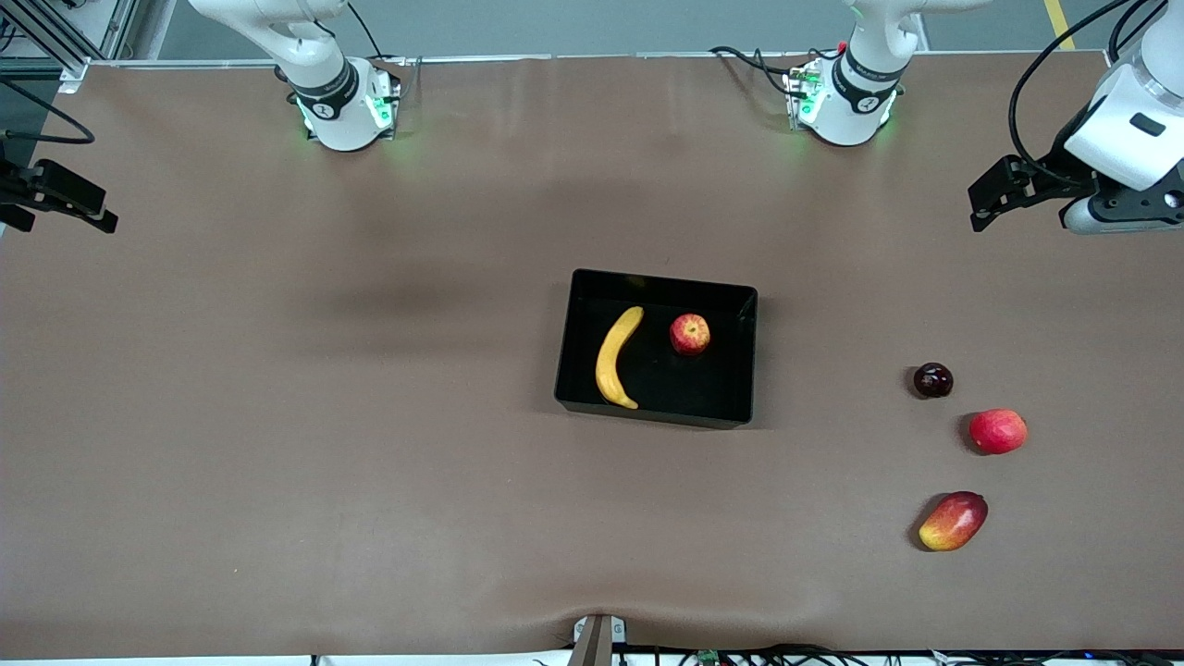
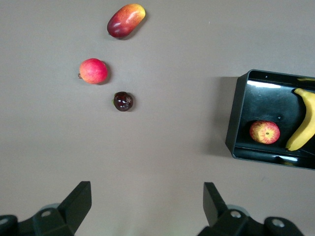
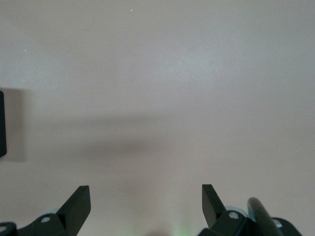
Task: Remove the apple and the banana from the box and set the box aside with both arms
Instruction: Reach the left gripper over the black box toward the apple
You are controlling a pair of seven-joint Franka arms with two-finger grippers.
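Observation:
The black box (image 1: 751,351) sits mid-table. Inside it lie the yellow banana (image 1: 615,357) and the small red apple with a yellowish patch (image 1: 690,334), apart from each other. The left wrist view also shows the box (image 2: 238,115), the banana (image 2: 305,122) and the apple (image 2: 265,132). My left gripper (image 1: 982,203) hangs open and empty over the left arm's end of the table, and its own view shows fruits and the box below it (image 2: 147,201). My right gripper (image 1: 97,208) hangs open and empty over the right arm's end, over bare cloth (image 3: 146,204).
Three other fruits lie on the table toward the left arm's end: a dark round fruit (image 1: 933,380), a plain red round fruit (image 1: 998,431) and a red-and-yellow mango (image 1: 954,521) nearest the front camera. The two arm bases (image 1: 347,106) stand along the table's back edge.

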